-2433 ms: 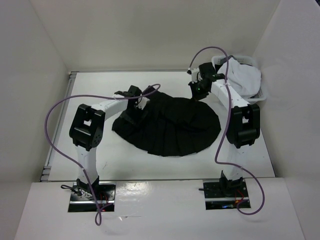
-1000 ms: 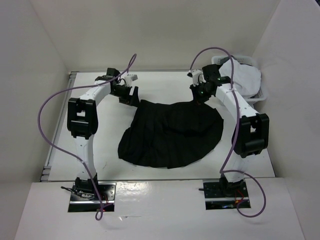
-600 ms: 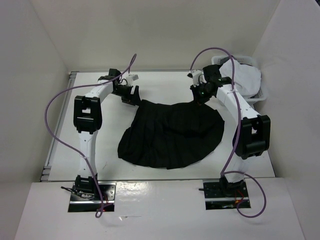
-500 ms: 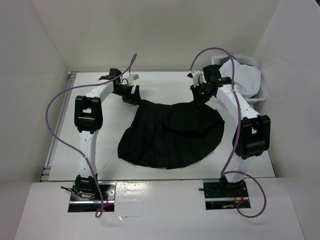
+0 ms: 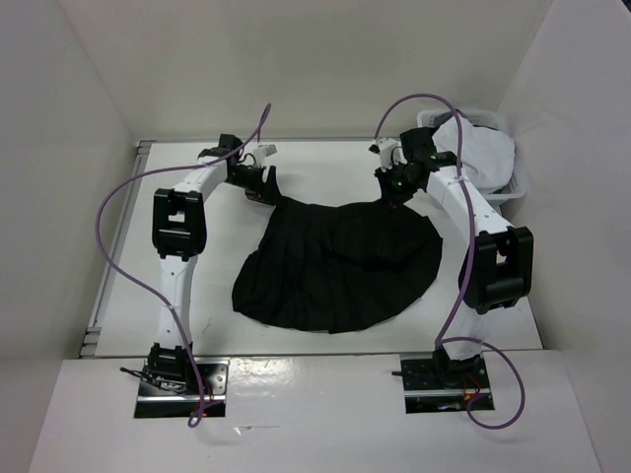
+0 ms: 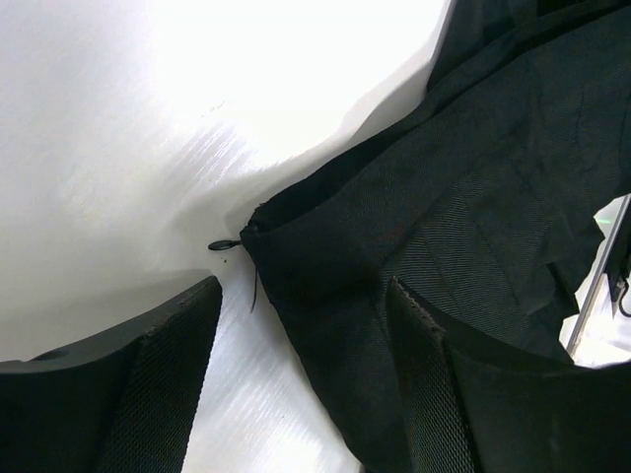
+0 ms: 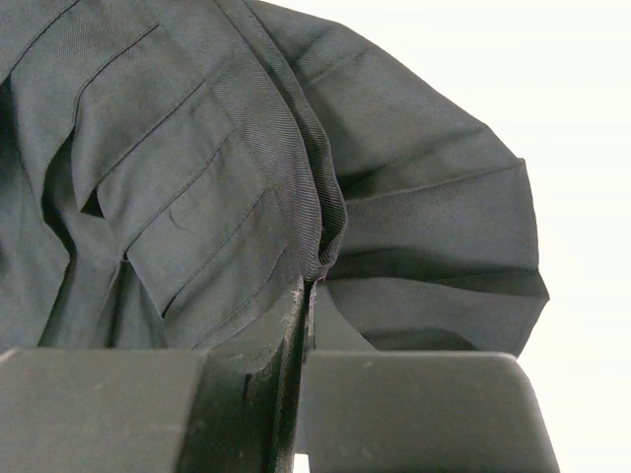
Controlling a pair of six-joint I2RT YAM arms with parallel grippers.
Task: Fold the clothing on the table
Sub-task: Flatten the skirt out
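Observation:
The clothing, a black pleated skirt [image 5: 340, 261], lies spread on the white table [image 5: 202, 286] with its narrow top edge toward the back. My left gripper [image 5: 258, 187] is open at the skirt's back-left corner. In the left wrist view its fingers [image 6: 168, 379] straddle that corner of the skirt [image 6: 444, 197], near a small zipper pull [image 6: 225, 244], and the left gripper [image 6: 301, 384] holds nothing. My right gripper [image 5: 394, 187] is shut on the skirt's back-right edge. The right wrist view shows the right gripper [image 7: 311, 296] pinching a raised fold of the skirt [image 7: 197, 177].
A white basket [image 5: 518, 182] holding a white garment [image 5: 478, 148] stands at the back right, just behind the right arm. White walls close in the table on three sides. Purple cables loop above both arms.
The skirt's left side has been moved toward the front since the earliest frame. Over the last second the left gripper edged onto the corner, its jaws narrowing a little. The right gripper kept its grip.

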